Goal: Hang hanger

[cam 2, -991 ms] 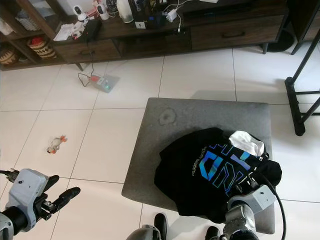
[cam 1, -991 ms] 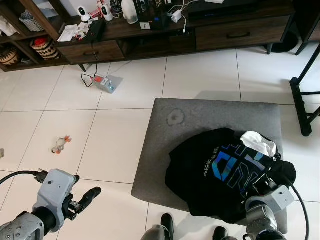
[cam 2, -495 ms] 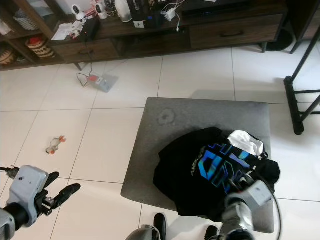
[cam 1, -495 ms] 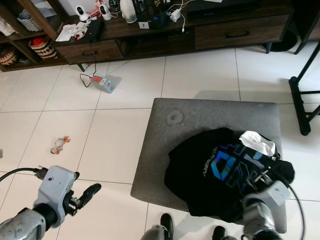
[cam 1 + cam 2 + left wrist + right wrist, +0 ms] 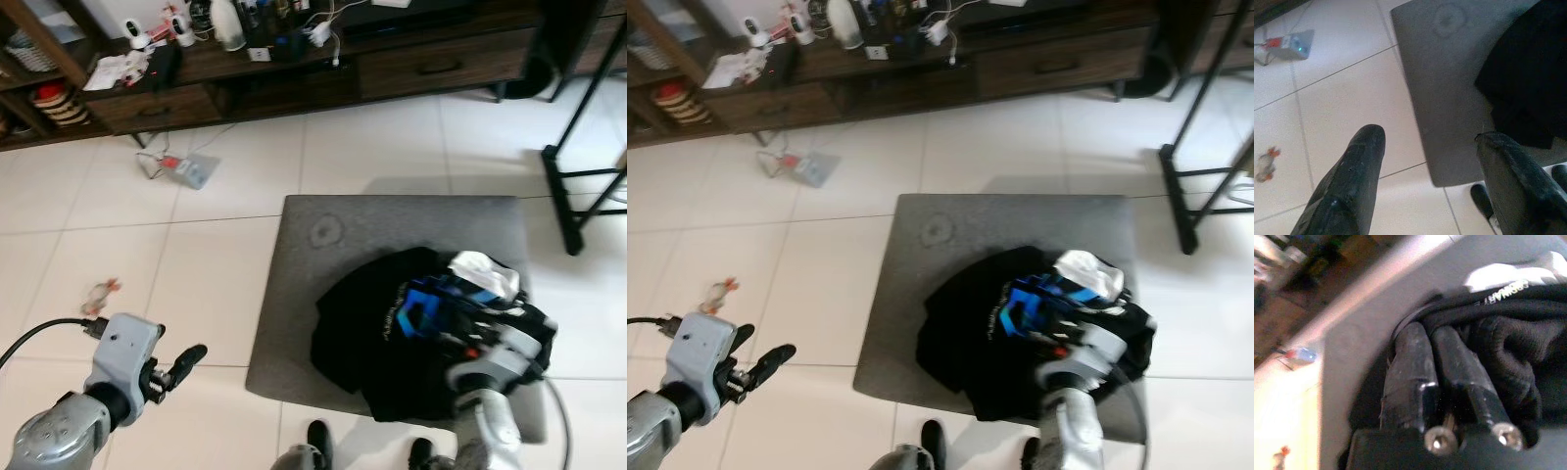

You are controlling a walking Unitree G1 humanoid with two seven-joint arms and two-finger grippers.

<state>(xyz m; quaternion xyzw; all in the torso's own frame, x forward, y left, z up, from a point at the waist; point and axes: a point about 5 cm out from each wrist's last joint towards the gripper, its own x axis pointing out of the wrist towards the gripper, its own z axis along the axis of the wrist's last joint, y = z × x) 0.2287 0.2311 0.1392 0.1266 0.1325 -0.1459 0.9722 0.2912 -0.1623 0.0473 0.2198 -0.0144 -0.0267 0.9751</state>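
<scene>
A white tiled floor [image 5: 245,186] is filling most of the head views. Along the top edge a long dark wood cabinet [image 5: 294,69] is standing, with small bottles and cables sitting on it. A black metal stand [image 5: 568,186] is showing at the right edge.

A big gray cushion stool [image 5: 353,235] is sitting in the middle of the frame. It has a small round mark near its upper left part. A black shirt [image 5: 382,333] with blue letters on it is lying in a heap on the lower right part of the stool. A bit of white cloth [image 5: 482,271] is poking out at the top right of the heap. The hanger cannot be made out; it may be hidden in the heap.

The right gripper [image 5: 1432,357] is sitting at the lower right of the head views, right at the edge of the shirt heap. In its wrist view, its two black fingers are pressing close together among black folds and a black band with white letters. Whether they are pinching the cloth cannot be told.

The left gripper [image 5: 1425,142] is hanging low at the lower left, over the floor beside the stool. Its fingers [image 5: 1364,161] are spread wide apart and are holding nothing.

A small gray box [image 5: 191,169] with a red patch and a dark wire is lying on the floor in the upper left. A little toy [image 5: 98,291] is lying on the tiles at the left.
</scene>
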